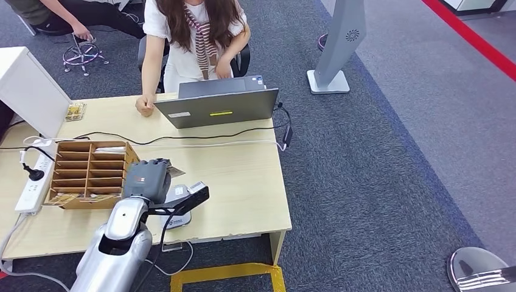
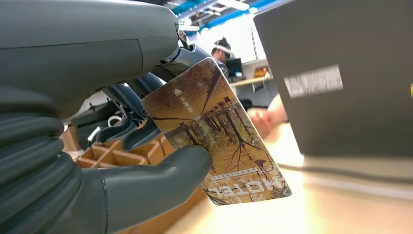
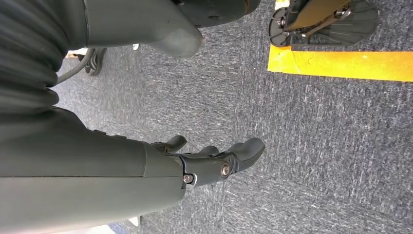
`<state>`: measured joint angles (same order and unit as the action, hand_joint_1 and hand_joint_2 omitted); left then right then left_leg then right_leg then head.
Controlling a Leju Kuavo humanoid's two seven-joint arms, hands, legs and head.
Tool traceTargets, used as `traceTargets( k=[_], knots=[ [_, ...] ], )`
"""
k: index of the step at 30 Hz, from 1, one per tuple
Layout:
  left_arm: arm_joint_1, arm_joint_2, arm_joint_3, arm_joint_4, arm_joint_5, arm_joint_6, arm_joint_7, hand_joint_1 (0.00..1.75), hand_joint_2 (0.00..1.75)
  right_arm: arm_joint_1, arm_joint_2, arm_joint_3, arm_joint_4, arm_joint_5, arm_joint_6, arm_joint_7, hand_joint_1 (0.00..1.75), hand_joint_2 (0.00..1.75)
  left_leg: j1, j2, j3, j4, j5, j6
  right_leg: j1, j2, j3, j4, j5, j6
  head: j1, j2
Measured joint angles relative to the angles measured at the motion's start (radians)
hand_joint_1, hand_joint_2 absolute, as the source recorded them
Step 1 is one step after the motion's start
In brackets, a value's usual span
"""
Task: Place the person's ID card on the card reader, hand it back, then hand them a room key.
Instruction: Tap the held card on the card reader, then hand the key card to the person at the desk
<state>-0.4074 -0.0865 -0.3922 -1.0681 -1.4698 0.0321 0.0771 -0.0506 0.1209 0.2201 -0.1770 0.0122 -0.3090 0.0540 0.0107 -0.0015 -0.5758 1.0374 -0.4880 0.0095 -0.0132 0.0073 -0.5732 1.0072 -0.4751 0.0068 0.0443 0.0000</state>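
My left hand [image 1: 147, 179] hovers over the front left part of the wooden table [image 1: 243, 182]. It pinches a room key card [image 2: 219, 131] between the thumb [image 2: 160, 175] and the darker fingers. The card bears an autumn forest picture and the word HOTEL; a corner of it [image 1: 174, 171] pokes out beyond the hand. A grey card reader [image 1: 177, 220] lies by the table's front edge, partly hidden under my wrist. Across the table a person [image 1: 195, 36] sits behind a grey laptop [image 1: 219, 104], one hand [image 1: 145, 106] resting on the tabletop. My right hand [image 3: 214, 161] hangs over the carpet, fingers apart, holding nothing.
A wooden slotted card box [image 1: 91, 173] stands just left of my left hand. A white power strip [image 1: 33, 182] and cables lie at the table's left. A white box [image 1: 27, 88] sits at the far left corner. A grey stand [image 1: 334, 55] rises from the carpet to the right.
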Motion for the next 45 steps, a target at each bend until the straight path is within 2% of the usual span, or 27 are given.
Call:
traceTargets(
  k=[6,20,29,32,35,38,41,45],
  knots=[
    [-0.017,-0.002,-0.008,0.078,0.011,-0.057,0.013,1.75,1.75,0.000,0.000,0.000,0.000,0.008,0.004,0.002,0.00,1.75,0.000,0.000,0.000,0.000,0.000,0.000,0.000,0.000,0.000,0.000,0.000,0.000,0.000,0.000],
    [-0.050,-0.005,-0.036,0.182,0.032,-0.097,0.015,1.75,1.75,0.000,0.000,0.000,0.001,0.014,0.006,0.006,0.00,1.75,0.000,0.000,0.000,0.000,0.000,0.000,0.000,0.000,0.001,0.000,0.000,0.000,0.000,0.000],
    [-0.053,-0.010,-0.038,0.153,0.075,0.020,0.010,1.75,1.75,0.001,0.000,0.000,0.002,0.014,0.003,-0.003,0.00,1.75,0.000,0.000,0.000,0.000,0.001,0.000,0.000,0.000,0.001,0.000,0.000,0.000,0.000,0.000],
    [-0.058,-0.008,-0.033,0.109,0.092,0.095,0.001,1.75,1.75,0.002,0.000,0.000,0.003,0.019,0.000,-0.004,0.00,1.75,0.000,-0.001,-0.001,0.000,0.001,0.000,0.000,-0.001,0.000,0.000,0.000,0.000,0.000,0.000],
    [-0.097,0.005,-0.017,0.037,0.111,0.139,-0.013,1.75,1.75,0.002,0.000,0.000,0.004,0.031,-0.001,-0.003,0.00,1.75,0.000,-0.002,-0.001,0.000,0.001,0.000,0.000,-0.001,0.000,0.000,0.000,0.000,0.000,0.000],
    [-0.176,0.030,0.012,-0.009,0.107,0.142,-0.013,1.75,1.75,0.003,0.000,0.000,0.005,0.043,-0.001,0.000,0.00,1.75,0.000,-0.002,-0.001,0.000,0.001,-0.001,0.000,-0.001,0.000,0.001,0.000,0.000,0.000,0.000],
    [-0.248,0.052,0.046,-0.017,0.101,0.142,-0.010,1.75,1.75,0.003,0.000,0.000,0.005,0.050,-0.001,0.003,0.00,1.75,0.000,-0.002,0.000,0.000,0.001,-0.001,0.000,-0.001,0.000,0.001,0.000,0.000,0.000,0.000],
    [-0.305,0.072,0.072,-0.011,0.057,0.152,0.018,1.75,1.75,0.003,0.000,0.001,0.005,0.055,0.002,0.005,0.00,1.75,0.000,-0.002,-0.001,0.000,0.001,-0.001,0.000,-0.001,0.000,0.001,0.000,0.000,0.000,0.000]
  ],
)
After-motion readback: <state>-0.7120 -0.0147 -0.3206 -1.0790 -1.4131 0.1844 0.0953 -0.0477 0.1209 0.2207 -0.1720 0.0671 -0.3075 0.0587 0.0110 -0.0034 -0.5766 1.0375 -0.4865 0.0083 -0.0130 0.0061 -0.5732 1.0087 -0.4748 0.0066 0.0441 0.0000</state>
